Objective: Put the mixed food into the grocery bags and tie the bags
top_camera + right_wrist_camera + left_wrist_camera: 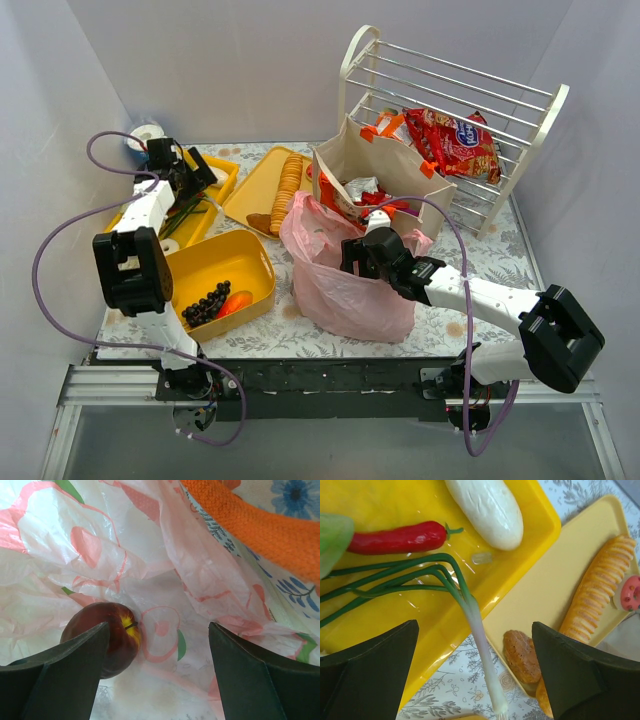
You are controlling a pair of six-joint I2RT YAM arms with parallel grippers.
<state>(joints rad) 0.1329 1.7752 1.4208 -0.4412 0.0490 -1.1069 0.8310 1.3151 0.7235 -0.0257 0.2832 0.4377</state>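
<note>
My left gripper (475, 675) hangs open over the back-left yellow tray (380, 500), its fingers either side of the white end of a green onion stalk (470, 615) without touching it. A red chili (395, 537) and a white vegetable (487, 510) lie in the same tray. My right gripper (157, 670) is open at the mouth of the pink plastic bag (340, 285). A dark red apple (112, 635) rests on the bag's plastic beside the left finger, not gripped. The beige tote (385, 175) with orange straps (250, 525) stands just behind, with packets showing in it.
A second yellow tray (555, 580) holds a long bread loaf (595, 590) and a brown bread roll. A yellow tub (225, 265) near the left arm holds dark grapes and an orange-red fruit. A white wire rack (450, 100) at back right carries a red snack packet (455, 140).
</note>
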